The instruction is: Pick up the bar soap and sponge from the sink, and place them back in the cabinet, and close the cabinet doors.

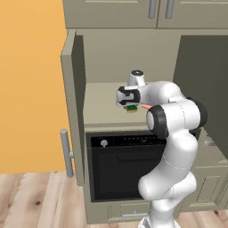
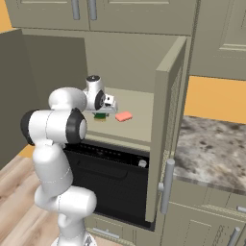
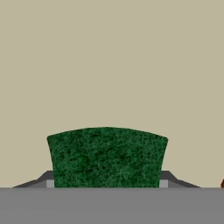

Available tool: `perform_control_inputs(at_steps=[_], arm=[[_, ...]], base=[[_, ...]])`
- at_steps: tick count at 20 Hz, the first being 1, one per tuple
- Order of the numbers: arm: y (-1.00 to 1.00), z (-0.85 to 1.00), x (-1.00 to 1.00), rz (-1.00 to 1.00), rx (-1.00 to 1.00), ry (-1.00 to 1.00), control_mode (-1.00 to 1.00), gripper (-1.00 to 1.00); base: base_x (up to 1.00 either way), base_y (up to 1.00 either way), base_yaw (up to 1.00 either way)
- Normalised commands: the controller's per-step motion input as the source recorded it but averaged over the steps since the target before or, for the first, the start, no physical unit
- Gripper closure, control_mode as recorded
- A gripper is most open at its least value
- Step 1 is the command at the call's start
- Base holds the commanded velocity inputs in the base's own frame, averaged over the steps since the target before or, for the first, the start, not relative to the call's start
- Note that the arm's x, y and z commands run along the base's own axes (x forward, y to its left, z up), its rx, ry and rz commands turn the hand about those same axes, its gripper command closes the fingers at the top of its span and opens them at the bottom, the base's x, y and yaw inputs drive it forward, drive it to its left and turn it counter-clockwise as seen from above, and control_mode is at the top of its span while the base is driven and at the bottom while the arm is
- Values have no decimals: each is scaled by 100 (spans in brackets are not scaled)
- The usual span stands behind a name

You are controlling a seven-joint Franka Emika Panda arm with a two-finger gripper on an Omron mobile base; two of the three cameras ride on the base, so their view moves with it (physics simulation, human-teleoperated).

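My gripper (image 1: 131,107) hangs over the beige shelf (image 1: 100,104) inside the open cabinet, shut on the sponge (image 1: 131,108). The sponge (image 2: 100,116) shows its dark green face with a yellow layer just above the shelf. In the hand view the sponge (image 3: 106,156) sits between the fingertips (image 3: 167,178), over the bare beige shelf. The salmon-pink bar soap (image 2: 123,116) lies flat on the shelf just right of the sponge; a sliver of the bar soap (image 1: 145,106) peeks out beside the arm. Both cabinet doors stand open: the left door (image 1: 73,107) and the right door (image 2: 168,125). The sink is out of view.
A black-fronted oven (image 1: 120,162) sits under the shelf. Shorter upper doors with paired steel handles (image 1: 160,9) are above. A speckled stone counter (image 2: 211,149) lies right of the right door. The left door's steel bar handle (image 1: 67,152) juts out low.
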Motion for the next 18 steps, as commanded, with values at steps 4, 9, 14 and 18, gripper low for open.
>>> perform_control_inputs(at_steps=[4, 9, 14, 18], arm=[[0, -25, 14, 0, 0, 0, -100, 100], [0, -21, 13, 0, 0, 0, -100, 100], [0, -14, 5, 0, 0, 0, -100, 100], [0, 0, 0, 0, 0, 1, -100, -100]], base=[[0, 0, 0], [0, 0, 0], [0, 0, 0], [0, 0, 0]])
